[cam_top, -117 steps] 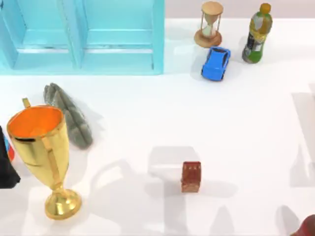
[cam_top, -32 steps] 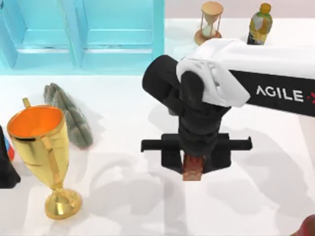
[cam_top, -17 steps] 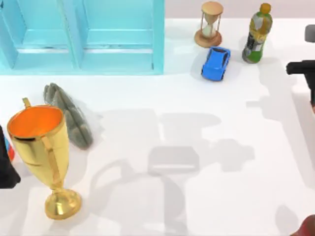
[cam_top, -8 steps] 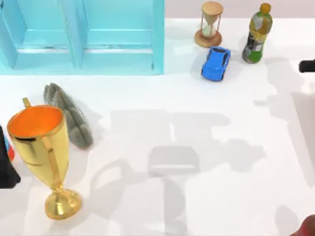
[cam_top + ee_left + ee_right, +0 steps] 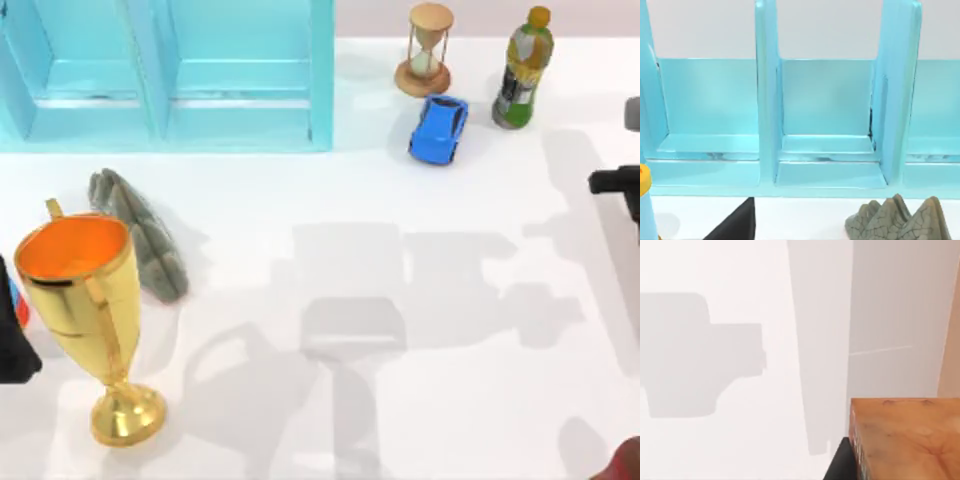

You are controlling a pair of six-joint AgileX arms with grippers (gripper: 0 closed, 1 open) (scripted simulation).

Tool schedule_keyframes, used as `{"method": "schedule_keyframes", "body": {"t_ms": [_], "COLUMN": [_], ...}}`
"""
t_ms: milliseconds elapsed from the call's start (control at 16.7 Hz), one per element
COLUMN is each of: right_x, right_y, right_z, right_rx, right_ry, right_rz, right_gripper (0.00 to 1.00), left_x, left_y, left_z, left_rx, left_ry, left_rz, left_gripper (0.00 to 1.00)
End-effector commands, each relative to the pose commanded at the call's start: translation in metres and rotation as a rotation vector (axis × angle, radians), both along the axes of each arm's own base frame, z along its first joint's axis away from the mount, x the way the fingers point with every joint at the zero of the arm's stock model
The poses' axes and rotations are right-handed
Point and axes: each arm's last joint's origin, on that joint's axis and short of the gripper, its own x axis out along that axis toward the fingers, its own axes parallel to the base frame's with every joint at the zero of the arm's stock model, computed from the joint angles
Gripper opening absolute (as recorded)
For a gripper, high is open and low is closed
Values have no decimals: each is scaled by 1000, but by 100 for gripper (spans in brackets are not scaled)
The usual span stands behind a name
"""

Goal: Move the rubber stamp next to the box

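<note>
The rubber stamp (image 5: 905, 440), a reddish-brown block with a mottled orange face, sits close in front of the right wrist camera, with a black finger (image 5: 840, 464) against its side. My right gripper (image 5: 614, 182) is at the table's right edge, a black part of it reaching into the top view, and it is shut on the stamp above the white table (image 5: 450, 400). A tan side of the box is in view at the right edge of the right wrist picture. My left arm (image 5: 10, 345) is parked at the left edge beside the gold trophy.
A light blue shelf unit (image 5: 170, 75) spans the back left. A grey rock-like piece (image 5: 140, 235) and a gold trophy (image 5: 85, 300) stand at the left. An hourglass (image 5: 428, 48), a blue toy car (image 5: 439, 128) and a bottle (image 5: 524, 68) stand at the back right. A dark red object (image 5: 625, 462) is cut off at the front right corner.
The stamp, earlier on the table's front middle, was gripped and carried off to the right. Over the last second the right gripper dropped slightly toward the front along the right edge.
</note>
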Motion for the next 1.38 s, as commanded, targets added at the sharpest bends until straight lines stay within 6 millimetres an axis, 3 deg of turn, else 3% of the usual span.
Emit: {"method": "schedule_keyframes", "body": {"t_ms": [420,1200,1380], "right_x": [-3,-3,-3], "right_y": [-1,-1,-1], "right_z": [-8,-8,-8], "right_rx": [39,39,39], "right_ry": [-39,-39,-39], "right_rz": [10,10,10], "right_gripper": [0,98,100], "left_x": [0,0,0], "left_y": [0,0,0], "left_z": [0,0,0], "left_rx": [0,0,0], "left_ry": [0,0,0], "left_rz": [0,0,0], "left_gripper": [100,100,100]}}
